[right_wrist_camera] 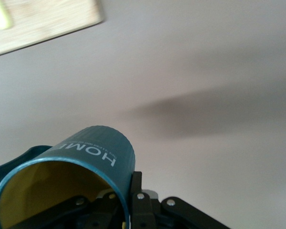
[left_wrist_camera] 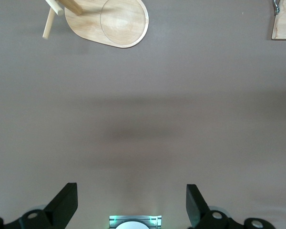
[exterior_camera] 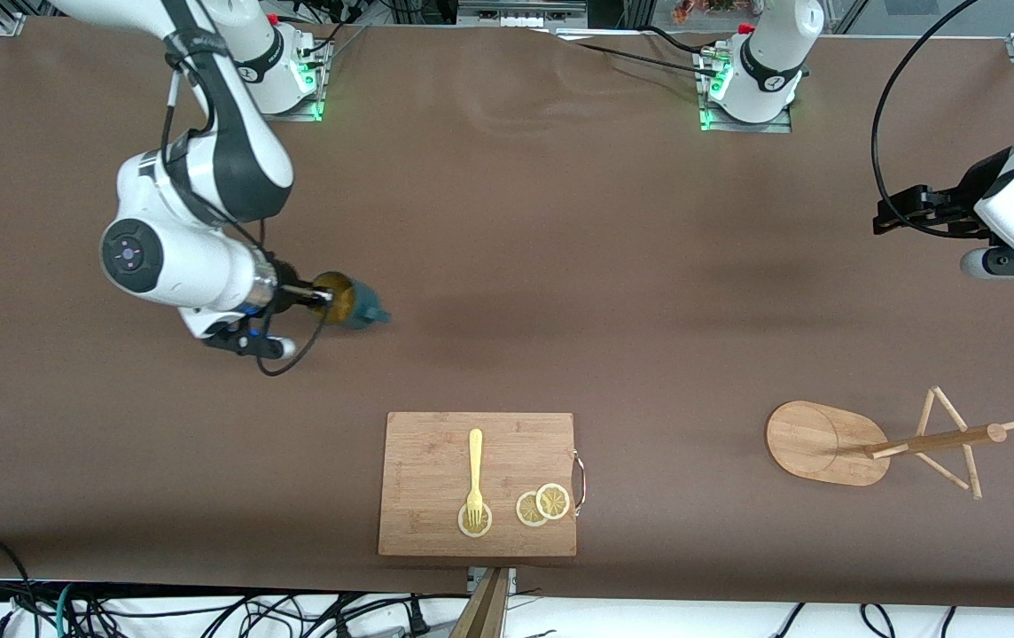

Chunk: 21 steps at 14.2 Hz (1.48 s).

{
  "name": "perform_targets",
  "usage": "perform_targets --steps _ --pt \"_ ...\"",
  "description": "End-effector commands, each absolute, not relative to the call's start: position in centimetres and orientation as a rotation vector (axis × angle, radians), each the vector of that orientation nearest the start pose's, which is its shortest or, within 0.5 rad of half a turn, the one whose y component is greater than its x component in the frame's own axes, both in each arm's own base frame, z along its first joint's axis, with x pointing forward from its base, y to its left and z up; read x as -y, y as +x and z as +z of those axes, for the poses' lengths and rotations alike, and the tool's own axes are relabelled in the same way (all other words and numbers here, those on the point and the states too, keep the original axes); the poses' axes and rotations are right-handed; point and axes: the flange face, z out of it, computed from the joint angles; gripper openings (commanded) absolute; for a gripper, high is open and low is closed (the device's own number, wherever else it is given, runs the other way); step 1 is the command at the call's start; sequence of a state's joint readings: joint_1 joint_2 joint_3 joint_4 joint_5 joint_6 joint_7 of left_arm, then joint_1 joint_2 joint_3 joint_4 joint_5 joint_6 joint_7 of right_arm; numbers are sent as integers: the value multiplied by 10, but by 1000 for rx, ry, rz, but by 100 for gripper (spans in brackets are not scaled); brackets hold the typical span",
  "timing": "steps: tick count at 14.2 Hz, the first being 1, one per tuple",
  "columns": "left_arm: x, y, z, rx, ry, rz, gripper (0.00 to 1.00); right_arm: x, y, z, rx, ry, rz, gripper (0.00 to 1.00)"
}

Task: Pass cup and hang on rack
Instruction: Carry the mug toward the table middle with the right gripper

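The dark teal cup (exterior_camera: 356,302) with its yellow inside is held tipped on its side above the table at the right arm's end. My right gripper (exterior_camera: 319,297) is shut on its rim, one finger inside and one outside. In the right wrist view the cup (right_wrist_camera: 93,155) fills the lower part, with a black finger (right_wrist_camera: 136,191) against its outer wall. The wooden rack (exterior_camera: 829,442) rests on its oval base at the left arm's end, near the front camera; its base (left_wrist_camera: 115,22) shows in the left wrist view. My left gripper (exterior_camera: 893,215) waits open and empty over the table (left_wrist_camera: 131,202).
A wooden cutting board (exterior_camera: 436,443) lies near the front camera, between cup and rack, with a yellow fork (exterior_camera: 475,474) and lemon slices (exterior_camera: 543,504) on it. Its corner (left_wrist_camera: 284,24) shows in the left wrist view. Cables hang along the table's front edge.
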State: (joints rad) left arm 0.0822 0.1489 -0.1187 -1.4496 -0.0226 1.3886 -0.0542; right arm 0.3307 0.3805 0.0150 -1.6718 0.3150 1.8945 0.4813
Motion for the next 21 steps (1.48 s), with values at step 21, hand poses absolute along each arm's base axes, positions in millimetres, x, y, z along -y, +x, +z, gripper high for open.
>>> perform_targets --steps 21 --pt "13 581 489 -1563 -3033 424 100 -632 415 271 -279 -3026 -30 0"
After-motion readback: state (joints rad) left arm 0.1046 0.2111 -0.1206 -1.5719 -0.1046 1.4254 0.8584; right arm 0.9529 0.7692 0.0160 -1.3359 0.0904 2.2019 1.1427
